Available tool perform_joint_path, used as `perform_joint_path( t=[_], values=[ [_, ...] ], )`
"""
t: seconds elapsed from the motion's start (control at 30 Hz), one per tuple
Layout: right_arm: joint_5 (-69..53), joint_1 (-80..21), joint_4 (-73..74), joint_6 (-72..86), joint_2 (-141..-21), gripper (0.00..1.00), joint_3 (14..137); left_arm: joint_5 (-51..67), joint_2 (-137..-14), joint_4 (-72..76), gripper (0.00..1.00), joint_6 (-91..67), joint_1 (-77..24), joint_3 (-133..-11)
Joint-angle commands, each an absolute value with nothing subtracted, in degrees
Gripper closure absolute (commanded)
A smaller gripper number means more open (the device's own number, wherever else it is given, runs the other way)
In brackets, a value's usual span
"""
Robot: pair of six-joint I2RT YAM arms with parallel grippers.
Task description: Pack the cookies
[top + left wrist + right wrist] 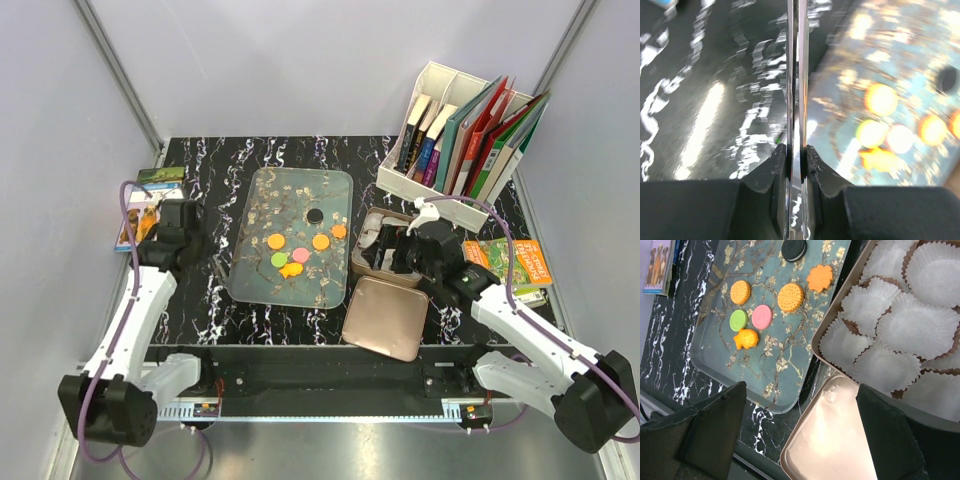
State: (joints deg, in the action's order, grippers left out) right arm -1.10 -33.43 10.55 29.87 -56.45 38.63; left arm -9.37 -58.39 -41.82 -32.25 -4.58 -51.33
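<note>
Orange, green, pink, black cookies [791,297] all lie on the tray [790,375], paper cups [910,325] in the tin [360,262] unfilled; left tool [797,60] closed on metal tongs, right tool [801,390] wide open.

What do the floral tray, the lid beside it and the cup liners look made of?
The floral tray looks like glossy printed metal or plastic; it shows glare. The lid seems metal, with a satin rose-gold sheen. The liners look like thin white paper, given their pleated walls.
</note>
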Motion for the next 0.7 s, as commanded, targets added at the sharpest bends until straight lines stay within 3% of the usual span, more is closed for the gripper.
perform_joint_path(
  t=[0.0,0.13,0.27,0.67],
  values=[
    [-0.18,-33.58,10.02,29.8,-56.6,0.0,43.5,-6.95,-60.02,-44.38,0.92,-27.16,-13.95,-57.38],
    [1.75,-33.66,12.29,30.32,-57.21,0.0,46.4,-3.86,-66.69,-45.26,1.0,-25.05,-23.89,-62.91],
    [6.84,-33.58,16.95,31.81,-59.06,0.0,49.04,-6.94,-72.41,-47.11,1.0,-25.22,-30.31,-65.56],
    [-1.14,-33.66,11.69,31.73,-54.93,0.0,45.18,8.51,-72.95,-43.86,1.0,-19.78,-31.64,-66.62]
  ],
)
